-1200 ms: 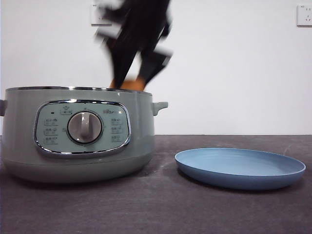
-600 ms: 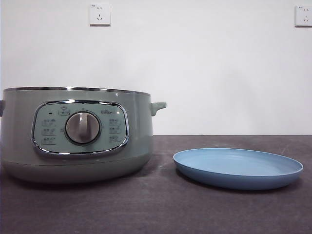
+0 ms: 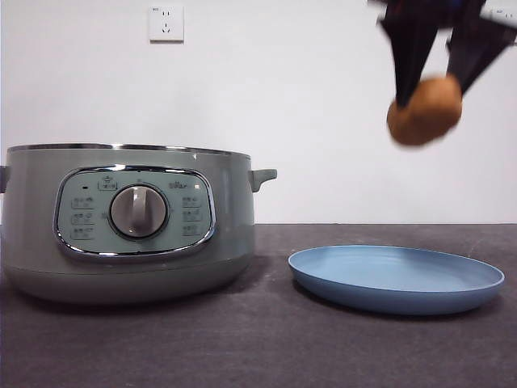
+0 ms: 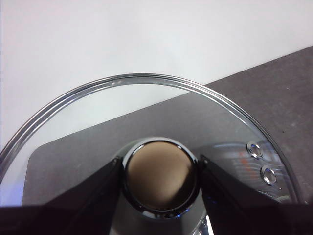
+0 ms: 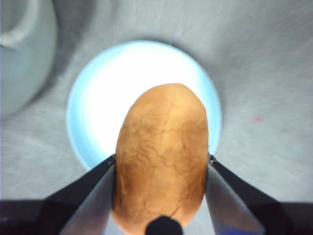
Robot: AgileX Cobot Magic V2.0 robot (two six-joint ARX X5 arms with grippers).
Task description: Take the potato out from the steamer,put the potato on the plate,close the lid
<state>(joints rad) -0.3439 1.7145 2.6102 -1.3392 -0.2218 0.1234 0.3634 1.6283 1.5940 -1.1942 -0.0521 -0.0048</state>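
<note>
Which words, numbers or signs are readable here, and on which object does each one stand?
None can be read.
Chrome-framed control panel of the pale sage-green round steamer: small white button labels and a mark beside the silver dial, too small to read.
Elsewhere: no text visible.

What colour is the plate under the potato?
Light blue, plain, no pattern. The plate shows best in the front view, with the potato held above it by the right gripper.
</note>
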